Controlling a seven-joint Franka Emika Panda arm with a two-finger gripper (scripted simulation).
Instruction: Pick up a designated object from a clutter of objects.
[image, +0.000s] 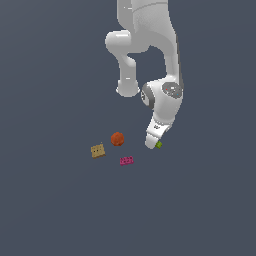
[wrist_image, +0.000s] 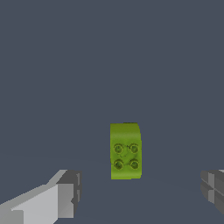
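Pincer (wrist_image: 140, 197) wide open, low over lime-green brick (wrist_image: 125, 151) | fingers either side, no contact | centre, lower to surface (image: 50, 210), then close | magenta brick (image: 126, 160) well left.

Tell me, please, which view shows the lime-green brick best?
The wrist view: the lime-green brick fills the middle, four studs plain, between the open gripper's fingers. The exterior view shows only a green speck beside the fingertips.

Ball (image: 117, 139) between block (image: 98, 150) on the exterior view's left and studded brick (image: 159, 144) right; second brick (image: 126, 160) nearest the viewer.
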